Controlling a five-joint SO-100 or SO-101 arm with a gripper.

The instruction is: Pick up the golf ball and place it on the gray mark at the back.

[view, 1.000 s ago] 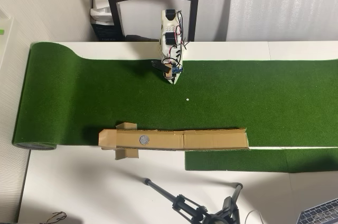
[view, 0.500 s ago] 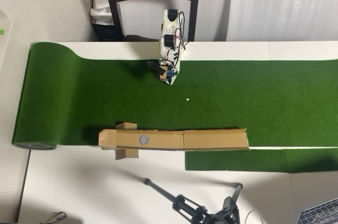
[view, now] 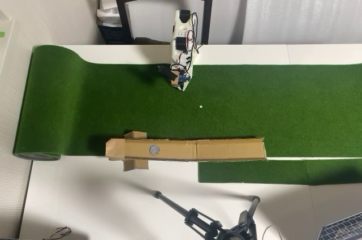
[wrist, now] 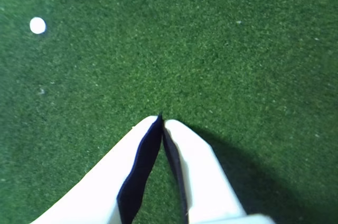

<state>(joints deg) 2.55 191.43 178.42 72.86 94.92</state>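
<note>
On the turf (view: 85,98) the ball does show; it is the tiny white dot (wrist: 37,25) that lies there. Mark (view: 154,149) on the cardboard (view: 226,150) is bare. Tool (wrist: 160,119): tips together, empty. The ball, hard and round, would likely roll; grip it across its widest girth.

The gray mark (view: 153,149) is a small round spot. It lies flat on a long brown cardboard strip (view: 226,150). In the overhead view it sits near the left end of the strip, between two little cardboard flaps (view: 135,135). The strip lies along the lower edge of the green turf (view: 85,104). Nothing is on the mark.
</note>
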